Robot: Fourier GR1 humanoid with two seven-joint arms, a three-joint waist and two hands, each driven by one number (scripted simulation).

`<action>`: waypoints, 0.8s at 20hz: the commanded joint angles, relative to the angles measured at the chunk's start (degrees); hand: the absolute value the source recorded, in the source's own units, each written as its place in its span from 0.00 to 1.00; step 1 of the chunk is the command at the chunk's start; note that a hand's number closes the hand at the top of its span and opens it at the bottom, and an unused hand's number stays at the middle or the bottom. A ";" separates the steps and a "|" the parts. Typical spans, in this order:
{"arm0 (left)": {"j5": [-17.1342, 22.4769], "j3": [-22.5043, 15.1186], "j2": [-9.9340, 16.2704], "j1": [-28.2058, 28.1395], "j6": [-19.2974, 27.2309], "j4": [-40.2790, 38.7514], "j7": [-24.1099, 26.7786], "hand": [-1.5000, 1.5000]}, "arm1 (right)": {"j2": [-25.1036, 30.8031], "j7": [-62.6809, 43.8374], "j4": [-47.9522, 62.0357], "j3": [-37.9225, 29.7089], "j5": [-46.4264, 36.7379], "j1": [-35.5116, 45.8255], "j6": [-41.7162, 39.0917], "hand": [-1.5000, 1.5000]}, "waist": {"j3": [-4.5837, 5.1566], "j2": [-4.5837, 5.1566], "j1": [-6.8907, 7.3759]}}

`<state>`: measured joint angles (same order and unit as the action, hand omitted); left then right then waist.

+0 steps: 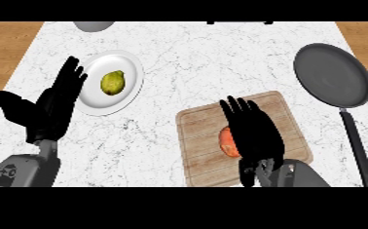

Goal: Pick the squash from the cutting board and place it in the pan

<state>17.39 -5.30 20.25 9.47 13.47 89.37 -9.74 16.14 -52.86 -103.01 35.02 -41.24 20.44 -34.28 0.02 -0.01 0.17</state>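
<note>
Grasp step: my right hand (253,130), fingers straight, not yet curled, covers the squash (228,142) on the cutting board (208,160). Next I close, lift, carry to the pan (332,74) up-right.

Squash (228,142) mostly hidden under right hand (253,130), only orange left edge shows. Grey bowl (93,26) at top left cut off by frame edge.

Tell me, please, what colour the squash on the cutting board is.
Orange, seen in the head view: squash beside the right hand.
</note>
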 commanded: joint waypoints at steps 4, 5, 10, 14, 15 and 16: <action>-3.35 1.62 -2.75 0.19 -0.57 -1.51 0.41 0.50 | -3.73 1.89 5.06 -5.21 -3.51 1.52 -3.15 0.00 | -0.01 0.02 -0.09; -2.90 1.42 -3.18 -1.48 -1.67 0.62 0.13 0.50 | -3.82 2.53 5.16 -4.60 -4.72 -0.15 -2.92 0.00 | -0.01 0.00 -0.06; -2.87 4.28 -2.43 1.39 -3.69 -2.21 -0.17 0.50 | -5.38 5.96 11.14 -1.26 -10.25 -4.16 2.12 0.00 | -0.02 0.01 -0.13; -4.25 4.51 -3.47 -1.25 -3.90 2.17 -2.79 0.50 | -6.52 11.84 17.23 -4.11 -12.49 -2.39 3.88 0.00 | -0.02 0.01 0.03; -5.02 4.27 -4.64 -0.58 -4.31 0.16 -0.77 0.50 | -8.07 8.89 13.10 -2.81 -13.89 -4.92 4.49 0.00 | -0.02 -0.01 -0.14; -4.78 5.83 -3.44 -0.51 -6.02 -1.49 0.11 0.50 | -7.43 12.34 17.54 -5.63 -13.76 -1.92 5.06 0.00 | -0.02 0.03 -0.05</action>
<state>13.28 -1.36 16.59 8.94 9.75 89.57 -10.60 10.17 -43.34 -88.99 30.96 -52.56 17.97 -31.37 -0.01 0.00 0.13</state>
